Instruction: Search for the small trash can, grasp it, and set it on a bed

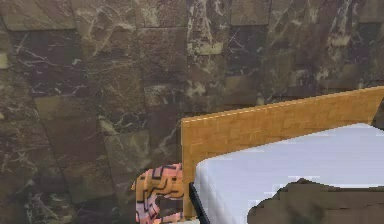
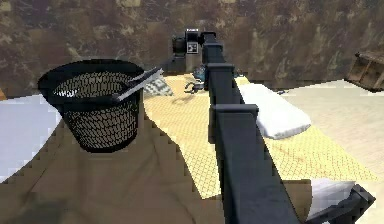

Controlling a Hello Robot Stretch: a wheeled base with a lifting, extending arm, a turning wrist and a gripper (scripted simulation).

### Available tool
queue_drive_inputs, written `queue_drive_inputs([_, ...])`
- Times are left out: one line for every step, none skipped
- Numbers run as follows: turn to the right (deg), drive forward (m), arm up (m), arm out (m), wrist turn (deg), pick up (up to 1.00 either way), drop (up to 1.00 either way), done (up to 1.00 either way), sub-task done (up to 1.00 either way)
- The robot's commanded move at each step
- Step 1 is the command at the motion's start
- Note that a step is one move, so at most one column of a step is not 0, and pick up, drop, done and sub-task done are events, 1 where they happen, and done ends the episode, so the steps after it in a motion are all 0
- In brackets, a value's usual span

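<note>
In the arm side view a black wire-mesh trash can [image 2: 95, 110] stands upright at the left, over a bed [image 2: 300, 150] with a yellow cover and a brown blanket [image 2: 120, 185]. The dark arm rises from the bottom edge, and the gripper [image 2: 140, 85] reaches left from its far end, one thin finger [image 2: 150, 78] lying across the can's rim. I cannot tell whether the can hangs from the gripper or rests on the blanket. In the forward view the bed's wooden headboard [image 1: 280, 125] and pale sheet [image 1: 300, 165] sit at the lower right.
A white pillow [image 2: 275, 112] lies on the bed right of the arm. A wooden piece of furniture [image 2: 368, 70] stands at the far right. A dark marble wall [image 1: 110, 90] faces the forward view, with a pink patterned object [image 1: 160, 195] beside the headboard.
</note>
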Motion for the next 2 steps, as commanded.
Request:
queue_drive_inputs([0.0,0.00,-0.22,0.00,0.0,0.00,0.00,0.00,0.00])
queue_drive_inputs([0.0,0.00,-0.32,0.00,0.0,0.00,0.00,0.00,0.00])
